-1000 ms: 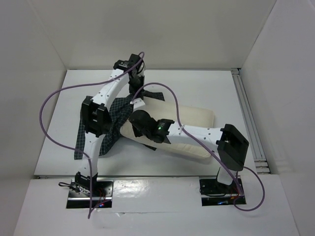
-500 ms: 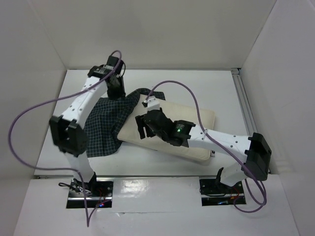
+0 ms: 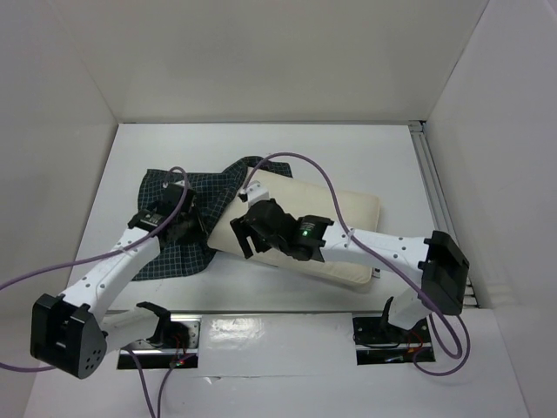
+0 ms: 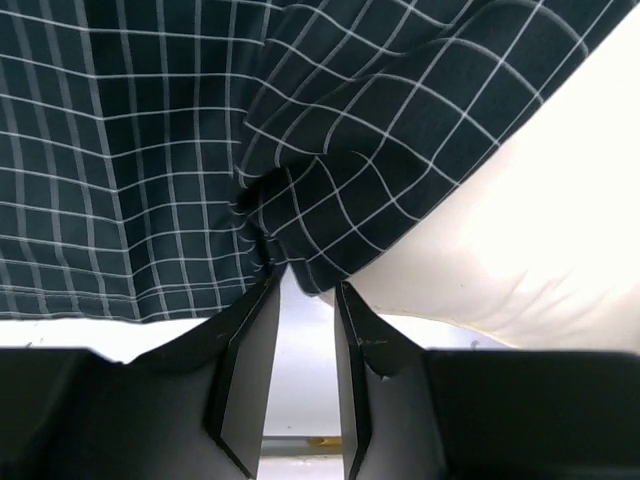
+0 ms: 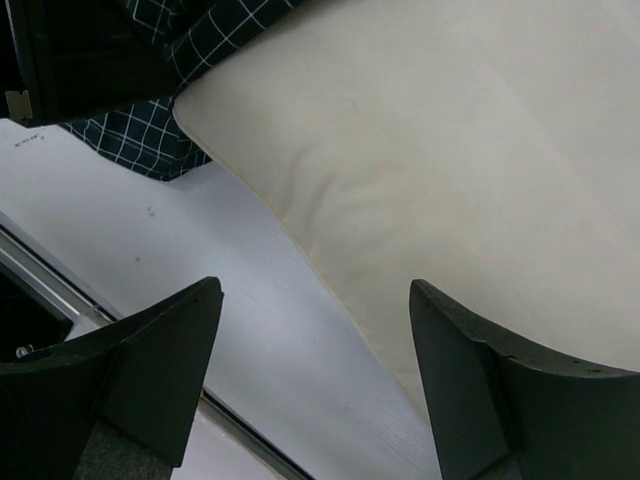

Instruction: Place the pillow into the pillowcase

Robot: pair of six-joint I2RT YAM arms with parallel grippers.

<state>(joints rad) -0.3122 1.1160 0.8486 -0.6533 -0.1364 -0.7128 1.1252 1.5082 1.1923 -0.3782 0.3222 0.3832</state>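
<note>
Right gripper (image 5: 315,300): jaws spread wide and holding nothing. It hovers over the near-left corner of the pillow, with the corner's seamed edge and bare table (image 3: 287,144) showing between the fingers.

Left gripper (image 4: 305,285): jaws stand a narrow gap apart, with white table visible between them. The tips sit at a bunched fold of the pillowcase. No cloth shows inside the gap, so I read it as empty.

Pillow (image 3: 348,222): lies flat mid-table and almost wholly outside the case. Its long axis runs roughly 9 to 3 o'clock, tipped slightly toward 10 to 4.

Pillowcase (image 3: 209,187): crumpled at the pillow's 9 o'clock end, with its far part reaching round to about 11 o'clock of that end.

Deciding relation: the cloth lies straight ahead of the left tips at 12 o'clock. The pillow runs off at 3 o'clock from the right jaws. The left arm is nearer the case and the right arm nearer the pillow.

Likely step: regripping, I judge. An edge of the case's mouth needs catching before the pillow end can go in.

Top view alone: shows the whole layout and the pillow's axis, but the left wrist hides its jaw gap.

Left wrist alone: shows checked cloth lapping over a pillow corner.

Right wrist alone: shows how wide the jaws stand, and the case just touching the corner at 11 o'clock.
</note>
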